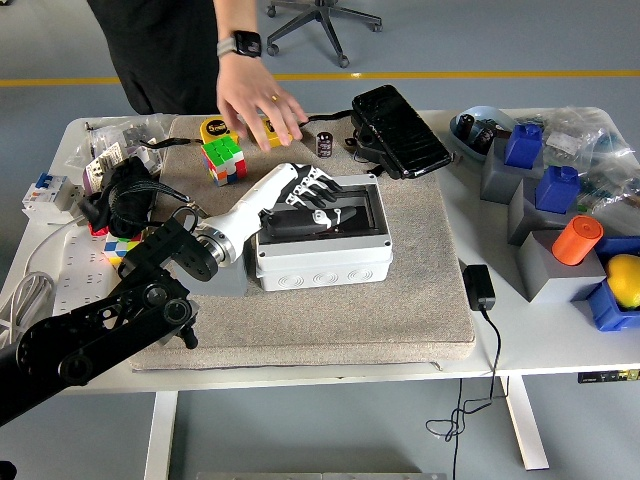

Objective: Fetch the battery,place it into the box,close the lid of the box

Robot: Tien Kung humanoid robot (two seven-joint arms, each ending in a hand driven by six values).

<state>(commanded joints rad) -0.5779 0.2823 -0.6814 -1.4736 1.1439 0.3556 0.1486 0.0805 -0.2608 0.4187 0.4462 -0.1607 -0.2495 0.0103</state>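
A white junction box [322, 258] sits on the grey mat [420, 300] at the table's middle. Its dark see-through lid [358, 212] lies shut, and I cannot see what is inside. My left hand [318, 194] is moving on the lid with its fingers partly curled, holding nothing. A small black cylinder [325, 143] stands on the mat behind the box. A person's hand [252, 102] hovers over the far left of the mat, near a Rubik's cube [224, 158], clear of the box.
A black case [400, 130] lies behind the box to the right. Grey blocks with blue caps [540, 185], an orange cylinder [577, 240] and a yellow ball [622, 278] fill the right side. A black power adapter [477, 286] lies beside the mat. Cables and clutter [110, 190] lie at the left.
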